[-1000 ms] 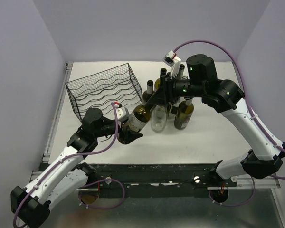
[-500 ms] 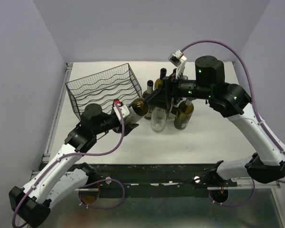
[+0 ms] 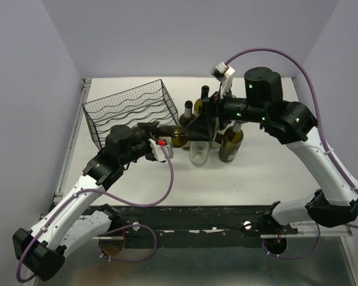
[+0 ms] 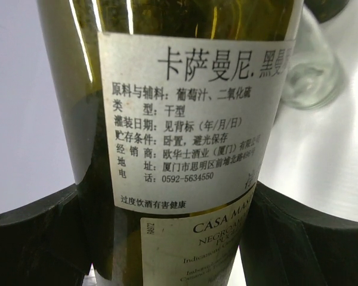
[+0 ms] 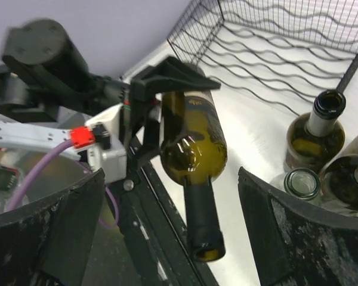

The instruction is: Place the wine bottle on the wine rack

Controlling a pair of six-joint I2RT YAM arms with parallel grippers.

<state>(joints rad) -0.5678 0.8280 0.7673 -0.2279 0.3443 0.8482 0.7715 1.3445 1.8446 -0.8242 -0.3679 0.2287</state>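
Observation:
The wine bottle (image 3: 178, 137) is dark green with a white label (image 4: 191, 89) and lies nearly level above the table. My left gripper (image 3: 158, 132) is shut on its body, with black fingers (image 4: 36, 238) pressed to both sides. The bottle's neck (image 5: 203, 220) points toward my right gripper (image 3: 200, 126), which stands open around it without touching; its pads (image 5: 298, 232) are well clear of the glass. The wine rack (image 3: 131, 110), a black wire basket with wavy rows (image 5: 274, 36), sits just behind and to the left of the bottle.
A cluster of upright bottles (image 3: 230, 143) stands right of the rack under my right arm, among them a clear one (image 3: 198, 154) and open-necked green ones (image 5: 313, 128). The table's near edge (image 3: 185, 208) runs in front.
My right gripper has opened and let go of the bottle's neck. My left gripper has shut on the body, turned the bottle nearly level and carried it up toward the rack.

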